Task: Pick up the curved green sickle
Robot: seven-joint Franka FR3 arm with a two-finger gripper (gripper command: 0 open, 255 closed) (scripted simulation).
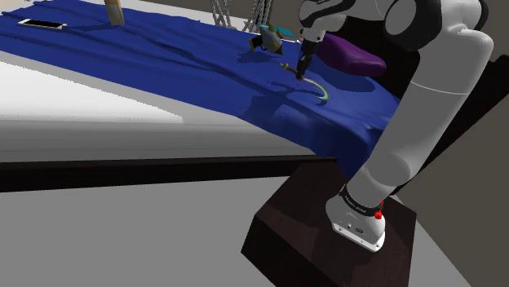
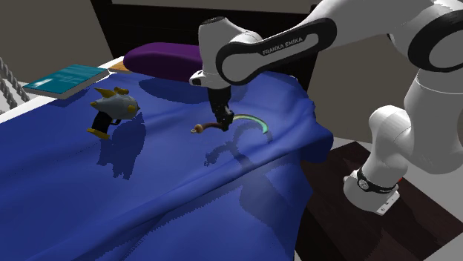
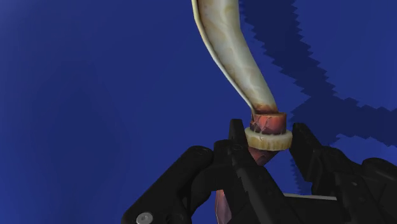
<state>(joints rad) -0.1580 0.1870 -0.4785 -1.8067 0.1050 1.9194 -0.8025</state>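
blue cloth (image 1: 163,57) below — gripper (image 3: 267,139) clasps sickle (image 3: 229,51) handle.

White arm (image 2: 389,122), rounded links, dark grey joints. Black forearm band with white "FRANKA EMIKA" lettering (image 2: 286,43). All-black two-finger hand (image 3: 267,137). White base (image 1: 356,222), dark collar, small red button (image 1: 378,214).

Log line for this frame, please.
phase: grasp | gripper: shut on sickle at its handle | surface: blue cloth | lifted: cannot tell
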